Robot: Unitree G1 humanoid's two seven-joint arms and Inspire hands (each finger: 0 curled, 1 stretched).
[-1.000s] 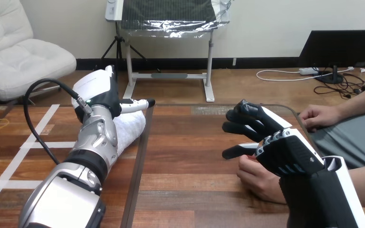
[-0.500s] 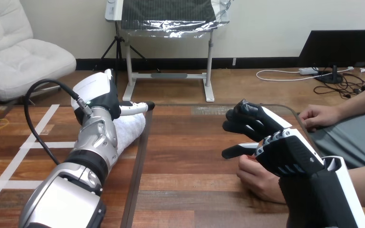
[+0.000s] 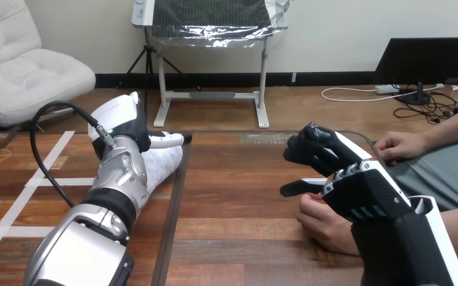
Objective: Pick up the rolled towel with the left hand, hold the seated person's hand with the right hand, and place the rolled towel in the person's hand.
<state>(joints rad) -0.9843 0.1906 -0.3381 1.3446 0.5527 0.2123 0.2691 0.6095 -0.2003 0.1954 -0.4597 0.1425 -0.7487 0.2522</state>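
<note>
Rolled towel (image 3: 164, 164) partly behind left forearm (image 3: 119, 179); person's hand (image 3: 323, 225) under right hand (image 3: 364, 190)

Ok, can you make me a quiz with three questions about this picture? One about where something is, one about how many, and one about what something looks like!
1. Where is the rolled towel?
A. on the table, under the left hand
B. in a basket
C. on a plate

2. How many hands of the person can you see?
A. one
B. two
C. three

3. How does the towel look?
A. spread out flat
B. rolled up
C. folded into a square

Answers:
1 A: it lies on the wood beneath the left hand.
2 B: the person's near hand lies under the right hand, and the person's far hand rests at the table's right edge.
3 B: it shows as one thick white roll.
</note>
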